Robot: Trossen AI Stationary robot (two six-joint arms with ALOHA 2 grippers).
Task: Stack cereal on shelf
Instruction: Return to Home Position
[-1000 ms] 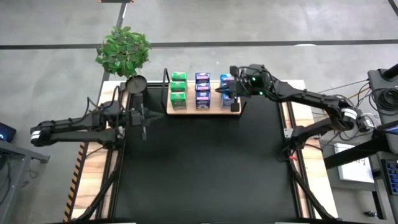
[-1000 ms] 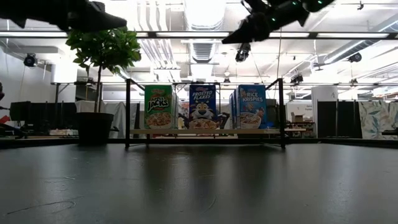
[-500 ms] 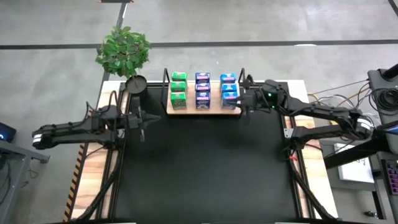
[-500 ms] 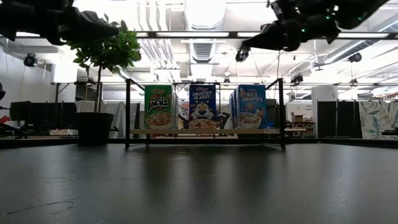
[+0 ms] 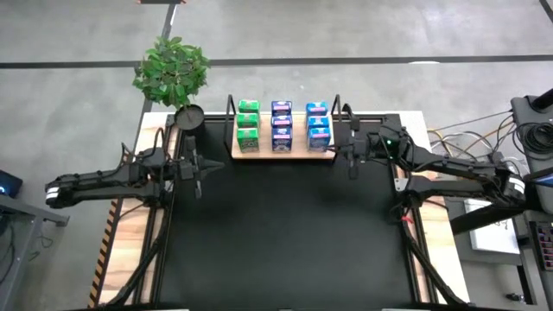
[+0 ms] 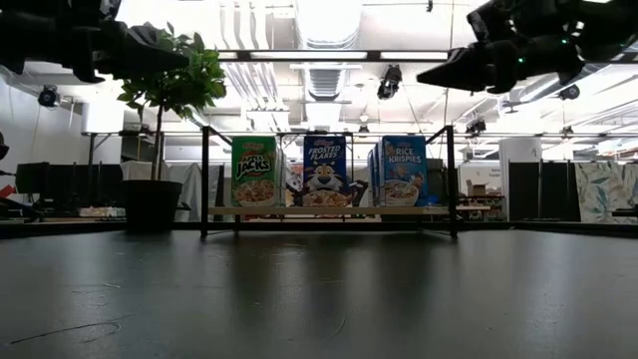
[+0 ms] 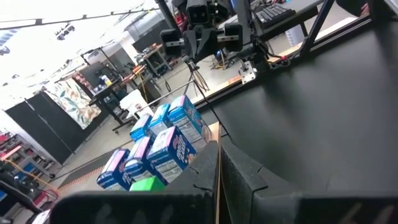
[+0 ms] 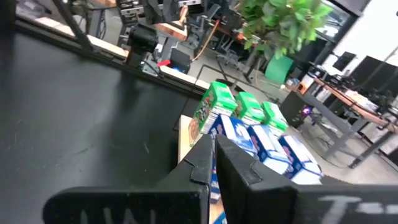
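- High view: the left gripper [image 5: 199, 169] is held over the black table [image 5: 276, 242], near the left end of the shelf [image 5: 282, 155]. Its jaws are seen drawn together, and nothing is held.
- High view: the right gripper [image 5: 350, 158] is held just off the shelf's right end, apart from it. Its jaws are likewise drawn together and empty.
- High view: the cereal [image 5: 281, 125] is set on the shelf in three rows running front to back, with green cartons [image 5: 248, 123] on the left, dark blue cartons [image 5: 281, 123] in the middle and light blue cartons [image 5: 317, 123] on the right. A potted plant [image 5: 172, 67] is placed beyond the shelf's left end.
- Low view: both grippers are seen high above the table, the left one in front of the plant and the right one above the shelf's right upright. Nothing is touched by either.
- Low view: the front cartons stand upright on the board between the black uprights. "JACKS" can be read on the green one, "FROSTED FLAKES" on the dark blue one and "RICE KRISPIES" on the light blue one.
- Left wrist view: the fingers [image 7: 249, 180] are pressed together, with only a thin slit between them and nothing gripped. The cartons are seen beyond them, but their print cannot be read here.
- Right wrist view: the fingers [image 8: 194, 165] are closed on each other and empty. The cartons lie just beyond, with the plant behind them.
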